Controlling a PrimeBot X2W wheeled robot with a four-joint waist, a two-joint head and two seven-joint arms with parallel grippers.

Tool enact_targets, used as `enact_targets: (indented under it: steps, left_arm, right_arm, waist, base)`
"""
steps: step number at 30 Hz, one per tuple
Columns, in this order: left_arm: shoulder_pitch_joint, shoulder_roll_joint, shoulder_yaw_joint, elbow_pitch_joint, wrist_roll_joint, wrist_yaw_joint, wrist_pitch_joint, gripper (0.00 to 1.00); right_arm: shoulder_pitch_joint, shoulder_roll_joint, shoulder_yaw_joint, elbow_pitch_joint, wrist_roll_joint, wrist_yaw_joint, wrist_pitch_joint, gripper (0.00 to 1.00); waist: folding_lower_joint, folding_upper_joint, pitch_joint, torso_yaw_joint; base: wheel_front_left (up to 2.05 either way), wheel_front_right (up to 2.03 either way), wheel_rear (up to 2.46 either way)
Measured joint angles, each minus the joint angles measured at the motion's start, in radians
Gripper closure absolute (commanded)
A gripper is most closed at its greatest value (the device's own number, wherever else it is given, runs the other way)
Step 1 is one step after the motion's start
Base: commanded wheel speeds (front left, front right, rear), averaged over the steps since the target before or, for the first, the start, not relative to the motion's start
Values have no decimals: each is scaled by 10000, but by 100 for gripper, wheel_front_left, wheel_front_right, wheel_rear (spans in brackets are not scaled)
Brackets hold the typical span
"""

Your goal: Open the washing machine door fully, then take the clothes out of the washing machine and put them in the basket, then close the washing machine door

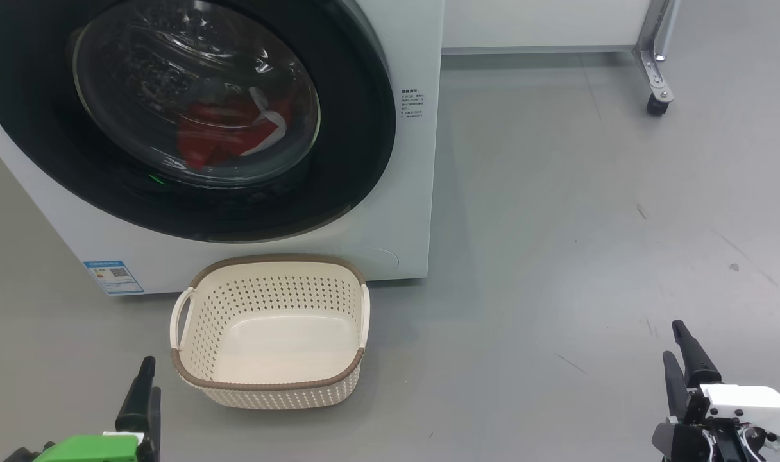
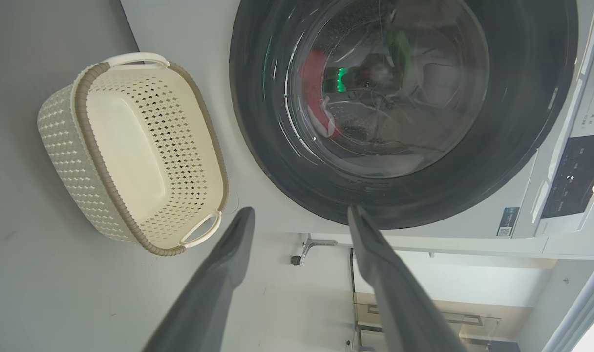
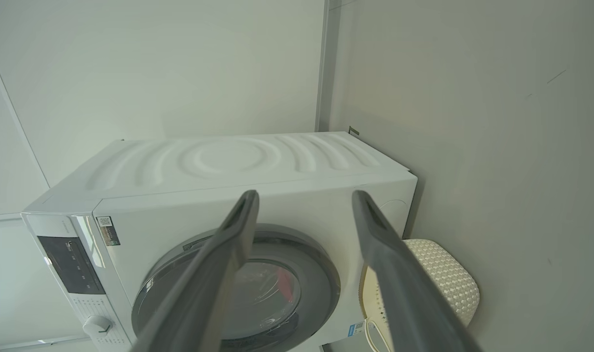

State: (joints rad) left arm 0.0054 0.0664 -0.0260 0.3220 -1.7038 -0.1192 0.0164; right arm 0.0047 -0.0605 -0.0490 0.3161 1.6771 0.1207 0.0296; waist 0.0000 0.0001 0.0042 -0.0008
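I'm holding left claw open and empty, right claw released | basket sitting near left claw | washing machine door facing me, shut

Fingers spread, empty: left end effector, right end effector.

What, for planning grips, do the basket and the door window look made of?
The basket looks like matte cream moulded plastic: regular punched holes, with a brown woven-look rim. The door window seems clear glass, perhaps plastic, glossy: it carries reflections, and the red clothes show through it.
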Motion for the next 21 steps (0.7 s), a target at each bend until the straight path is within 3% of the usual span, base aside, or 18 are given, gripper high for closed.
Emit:
enact_targets:
  steps: [21]
  left_arm:
    - [-29, -48, 232, -222, 1080, 0, -531, 0]
  right_arm:
    - [-9, 12, -10, -642, -803, 0, -556, 0]
  waist:
    - [0, 0, 11, 12]
  base:
    - [0, 0, 0]
